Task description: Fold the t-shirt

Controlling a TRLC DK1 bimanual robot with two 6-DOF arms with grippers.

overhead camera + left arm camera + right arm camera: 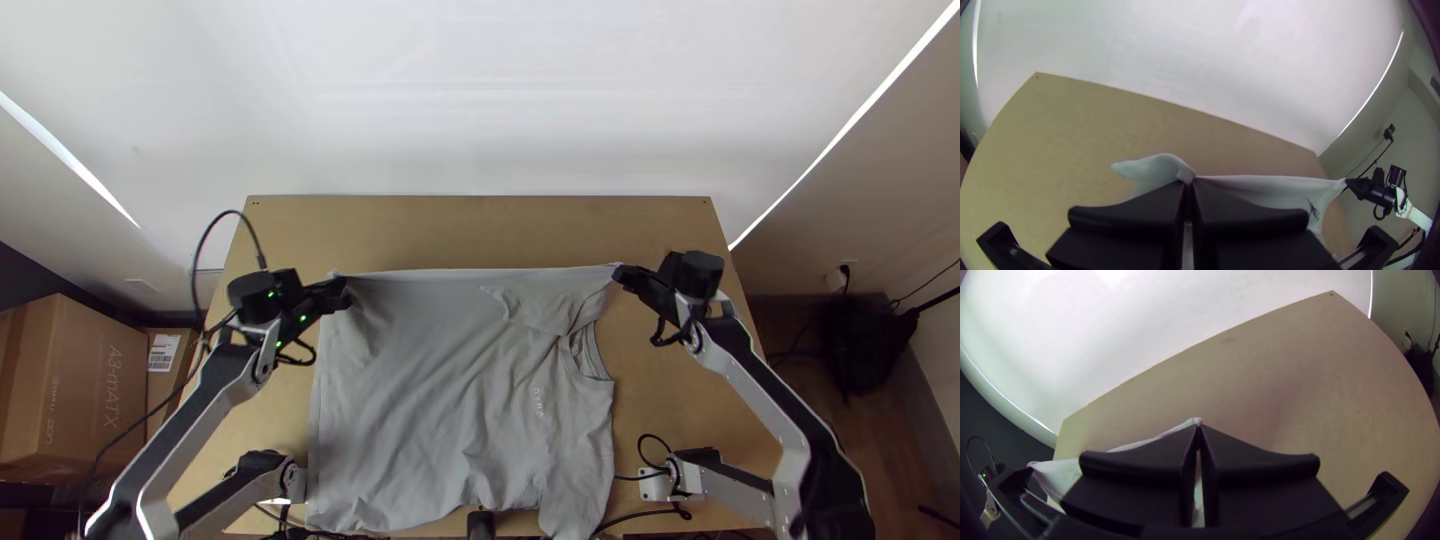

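Left gripper [1188,183] and right gripper [1199,426] pinch the t-shirt [430,380] near both ends of its far edge [450,272], sound holds for presumably light, limp, sag-prone material.

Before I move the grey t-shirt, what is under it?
Light wooden table shows beyond and beside the grey t-shirt, whose far edge the left pincer and right pincer hold. What the cloth covers cannot be seen.
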